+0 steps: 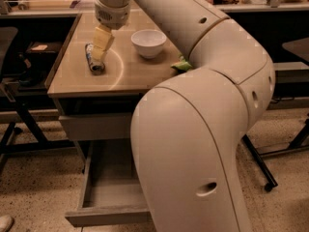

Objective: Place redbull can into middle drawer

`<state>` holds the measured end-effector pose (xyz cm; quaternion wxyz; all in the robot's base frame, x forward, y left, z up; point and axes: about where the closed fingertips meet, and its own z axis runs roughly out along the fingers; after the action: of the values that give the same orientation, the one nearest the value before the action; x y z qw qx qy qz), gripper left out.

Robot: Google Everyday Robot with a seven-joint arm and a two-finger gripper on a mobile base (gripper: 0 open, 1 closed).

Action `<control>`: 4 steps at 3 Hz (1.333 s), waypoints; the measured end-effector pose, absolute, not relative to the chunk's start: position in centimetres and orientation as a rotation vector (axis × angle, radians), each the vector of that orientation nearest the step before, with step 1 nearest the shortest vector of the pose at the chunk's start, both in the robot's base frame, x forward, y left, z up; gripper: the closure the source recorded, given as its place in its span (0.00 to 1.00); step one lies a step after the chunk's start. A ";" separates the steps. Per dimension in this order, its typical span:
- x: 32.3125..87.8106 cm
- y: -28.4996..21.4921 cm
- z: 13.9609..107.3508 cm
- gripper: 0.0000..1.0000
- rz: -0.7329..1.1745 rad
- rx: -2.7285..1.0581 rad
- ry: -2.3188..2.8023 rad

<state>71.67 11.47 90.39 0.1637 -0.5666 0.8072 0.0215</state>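
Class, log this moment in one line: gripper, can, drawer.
gripper: at redbull can on tabletop | redbull can: lying flat, left of white bowl | middle drawer: open, can not inside

Cream-yellow tool [99,53] over the silver-and-blue redbull can [95,66]; white bowl [148,42]; green bag [181,65]; grey middle drawer [110,193].

Warm, rather dim light from overhead.
A pale arc of glare curves on the desk [145,76] beside the end effector [103,43], far left; the arm [193,144] gleams, with shadow beneath the desk.
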 end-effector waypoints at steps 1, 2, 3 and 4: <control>69.6 13.0 91.5 0.00 0.096 -1.679 2.251; 69.9 13.3 91.0 0.00 0.104 -1.674 2.250; 71.6 15.7 89.0 0.00 0.114 -1.640 2.288; 72.9 17.7 87.2 0.00 0.146 -1.618 2.333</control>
<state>72.86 17.71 87.19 0.1488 -0.5628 0.8115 0.0507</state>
